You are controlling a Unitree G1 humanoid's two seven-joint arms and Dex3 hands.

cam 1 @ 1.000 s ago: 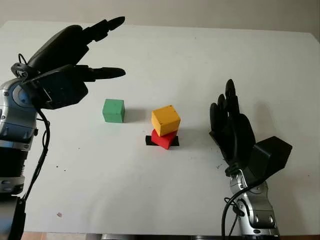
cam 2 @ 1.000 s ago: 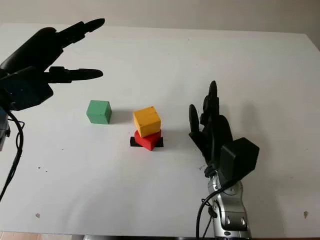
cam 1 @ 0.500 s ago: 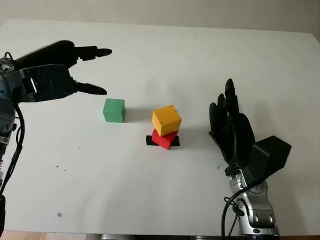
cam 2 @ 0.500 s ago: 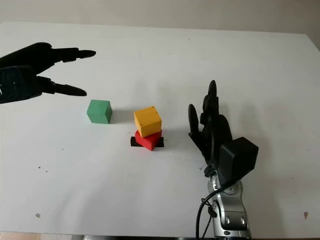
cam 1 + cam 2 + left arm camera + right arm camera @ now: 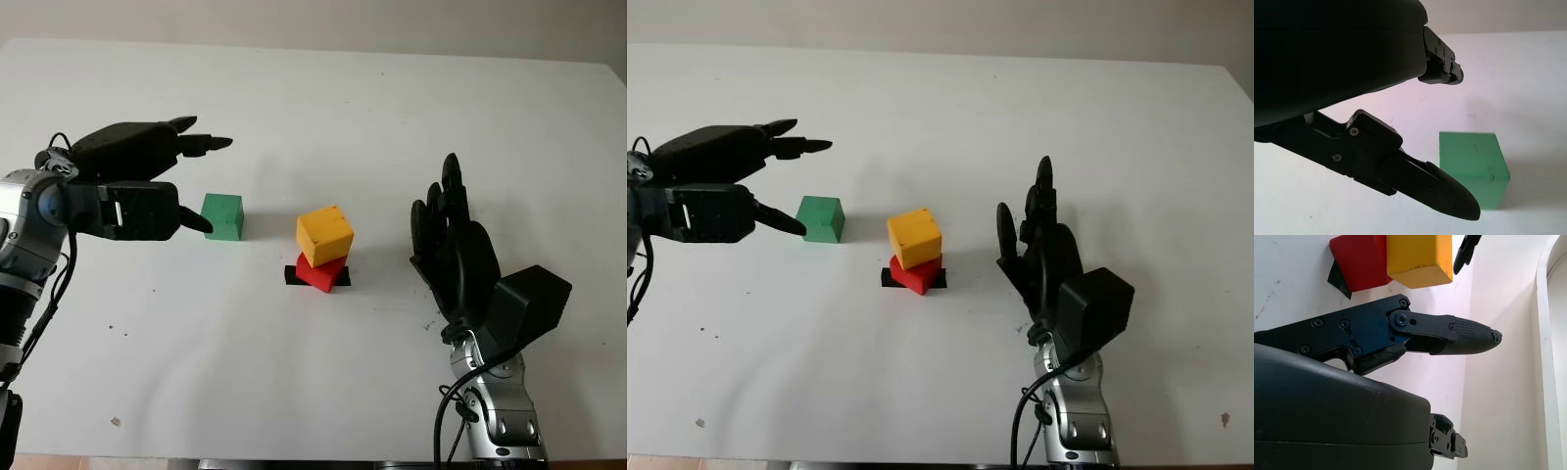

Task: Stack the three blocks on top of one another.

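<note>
Your left hand (image 5: 147, 191) has come down and in since a second ago: it was raised high over the far left of the white worktop (image 5: 323, 392) with its fingers pointing mostly to the right, and half a second ago it sat further left, clear of the blocks. Now it is low beside the green block (image 5: 222, 216), on the block's left. One finger (image 5: 192, 221) reaches to the block's near left edge, though you cannot tell whether it touches; the other fingers are held higher up, above the block. In the left wrist view the green block (image 5: 1472, 167) stands between that lower finger (image 5: 1430, 188) and the upper fingertip, and the hand is open, holding nothing.

The green block has not moved; it sits flat on the worktop, by itself, a little left of the stack.

The stack is as it was: the yellow block (image 5: 324, 235) rests on the red block (image 5: 322, 272), turned slightly askew over it, and the red block sits on a black tape mark (image 5: 292, 274).

Your right hand (image 5: 457, 257) stays where it was, open and held upright to the right of the stack, well apart from it. In its wrist view, the red (image 5: 1360, 258) and yellow (image 5: 1419, 257) blocks lie beyond its finger.
</note>
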